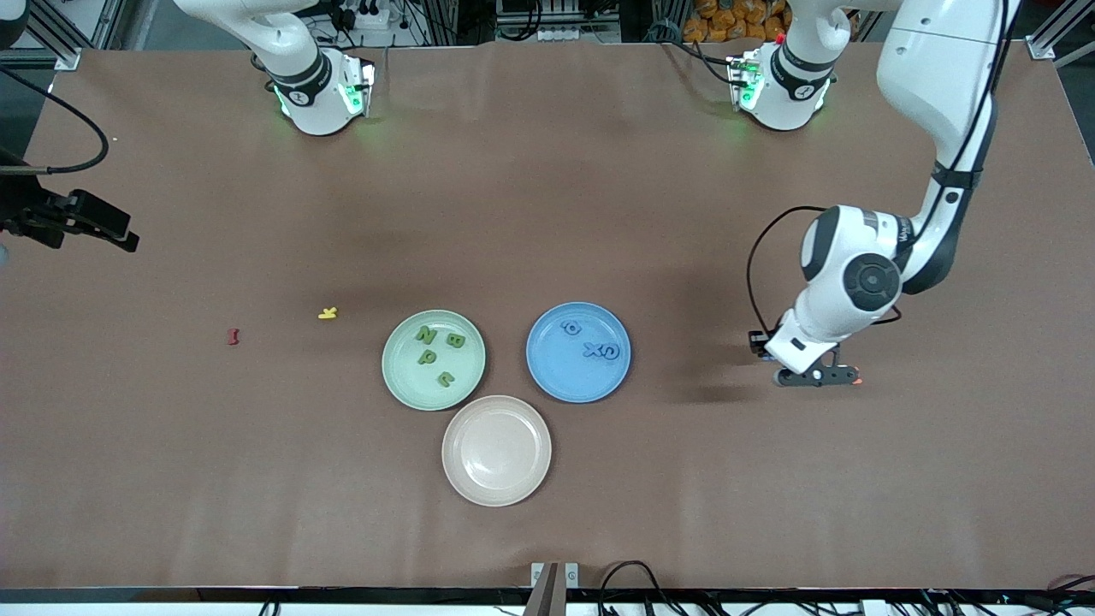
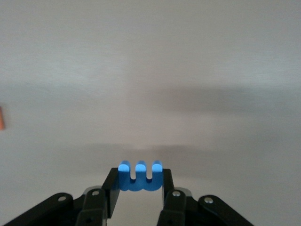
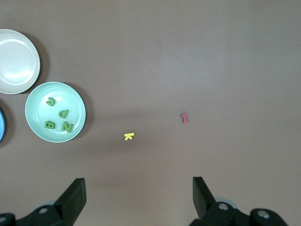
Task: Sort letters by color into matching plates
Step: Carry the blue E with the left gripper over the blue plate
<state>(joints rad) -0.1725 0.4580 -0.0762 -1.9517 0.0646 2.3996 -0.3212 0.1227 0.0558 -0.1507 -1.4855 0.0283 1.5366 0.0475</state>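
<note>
My left gripper (image 1: 815, 376) hangs low over bare table, toward the left arm's end from the blue plate (image 1: 560, 378). It is shut on a blue letter E (image 2: 139, 179), pinched between both fingers with its prongs pointing away from the hand. The blue plate holds three blue letters (image 1: 600, 351). Beside it, the pale green plate (image 1: 404, 378) holds several dark green letters (image 1: 428, 357). My right gripper (image 3: 138, 188) waits high over the right arm's end of the table, open with nothing between its fingers.
An empty beige-pink plate (image 1: 496, 479) lies nearer the front camera than the other two plates. A yellow letter (image 1: 328, 313) and a red letter (image 1: 233, 336) lie loose toward the right arm's end. A small orange piece (image 2: 1, 117) shows close to the left gripper.
</note>
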